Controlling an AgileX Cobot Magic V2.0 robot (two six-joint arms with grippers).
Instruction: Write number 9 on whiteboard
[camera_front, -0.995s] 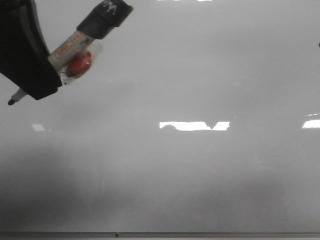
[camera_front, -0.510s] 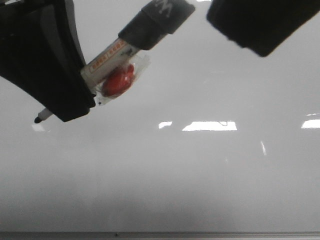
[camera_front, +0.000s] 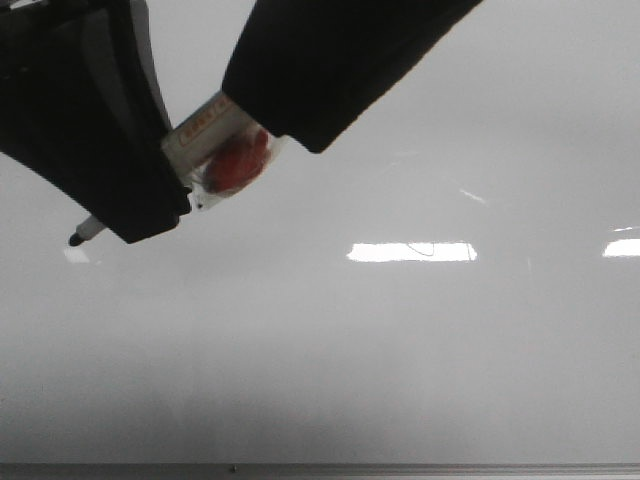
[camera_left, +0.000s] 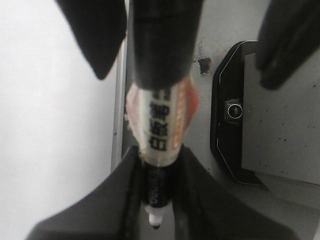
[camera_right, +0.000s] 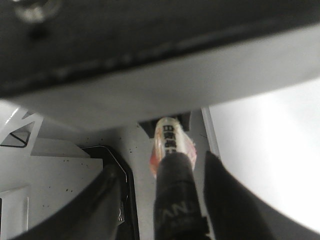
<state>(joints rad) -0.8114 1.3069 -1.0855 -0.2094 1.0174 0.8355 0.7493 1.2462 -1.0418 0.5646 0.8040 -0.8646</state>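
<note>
marker (camera_front: 215, 150) with orange tape, dark tip exposed, black cap (camera_right: 177, 200)

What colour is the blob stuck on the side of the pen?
Red-orange, under clear wrapping on the pen; the blob shows best in the front view.

place: lab bench | cues: whiteboard (camera_front: 400, 350); speckled grey tabletop (camera_left: 280, 125); black camera housing (camera_left: 233, 110)

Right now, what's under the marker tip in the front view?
Bare whiteboard lies behind the marker tip; no stroke shows there. Whether the tip touches the board cannot be told. The left fingers hide the barrel above the tip.
</note>
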